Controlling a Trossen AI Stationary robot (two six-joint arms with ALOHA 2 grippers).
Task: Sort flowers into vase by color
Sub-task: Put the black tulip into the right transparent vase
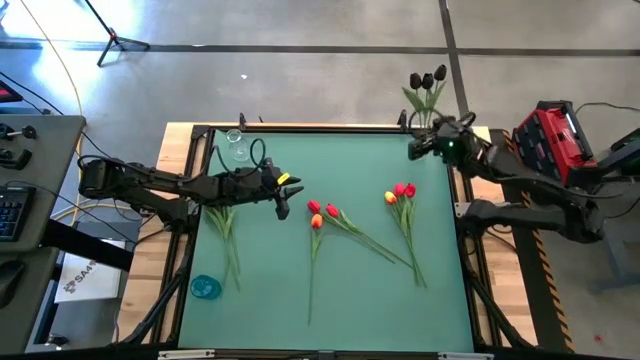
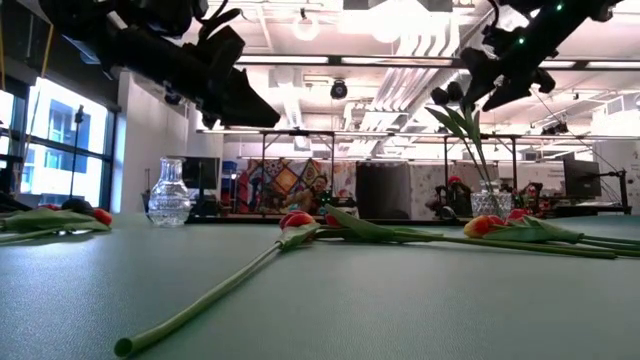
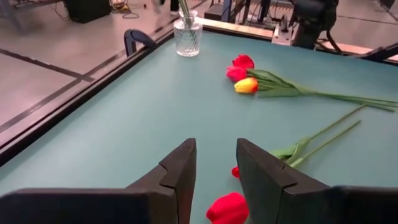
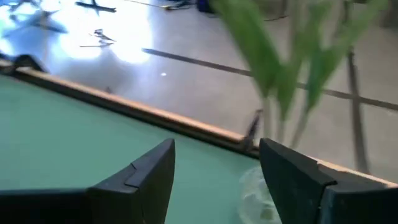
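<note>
— Where's the right claw (image 1: 418,147) now?

— Up at the far right corner of the green worktop (image 1: 340,290), its fingers partly open with nothing between them. Just beyond it three dark tulips (image 1: 428,80) stand in a glass vase (image 2: 489,200); from overhead you mostly see the heads and leaves leaning out over the floor, while the level view shows the vase itself and the stems rising out of it.

— And the left claw (image 1: 283,203)?

— Out over the middle-left of the worktop, jaws partly apart. Its own camera shows bare space between the fingers (image 3: 180,177), so it grips nothing. A red tulip head (image 3: 227,208) lies on the surface right beneath the tips.

— The yellow bit by it from above?

— Hard to say; it looks like part of the arm.

— The other flowers?

— A cluster of red and orange tulips (image 1: 322,214) just right of the left claw, stems trailing toward the near edge. A red and yellow bunch (image 1: 400,193) right of centre. More stems (image 1: 224,225) under the left arm; only the level view shows a red head there. An empty clear vase (image 1: 238,148) sits at the far left.
</note>
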